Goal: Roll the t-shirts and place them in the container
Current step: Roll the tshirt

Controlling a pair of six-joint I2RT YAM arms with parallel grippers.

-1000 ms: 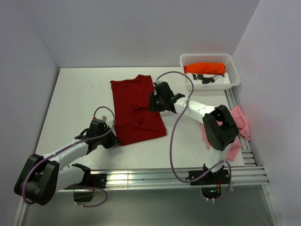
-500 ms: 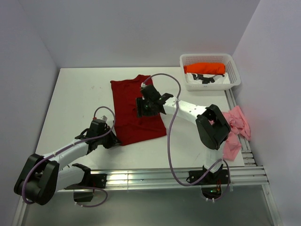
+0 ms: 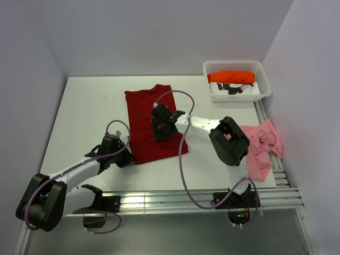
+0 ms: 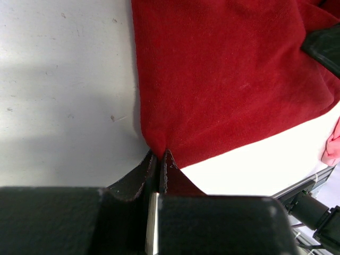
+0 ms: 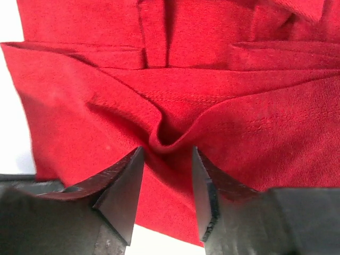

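Dark red t-shirt [image 4: 228, 79] hides its corner inside the clamped left tool [image 4: 159, 155].

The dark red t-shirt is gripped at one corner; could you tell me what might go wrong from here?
The right end effector stands open around a small ridge of the dark red t-shirt; closing may catch one layer only.
The left end effector pinches just its near corner, so a pull could skew the cloth.
The pink t-shirt, bunched at the right edge, might slip off.

Bright, even light with soft shadows; wrist-view foregrounds blurred.
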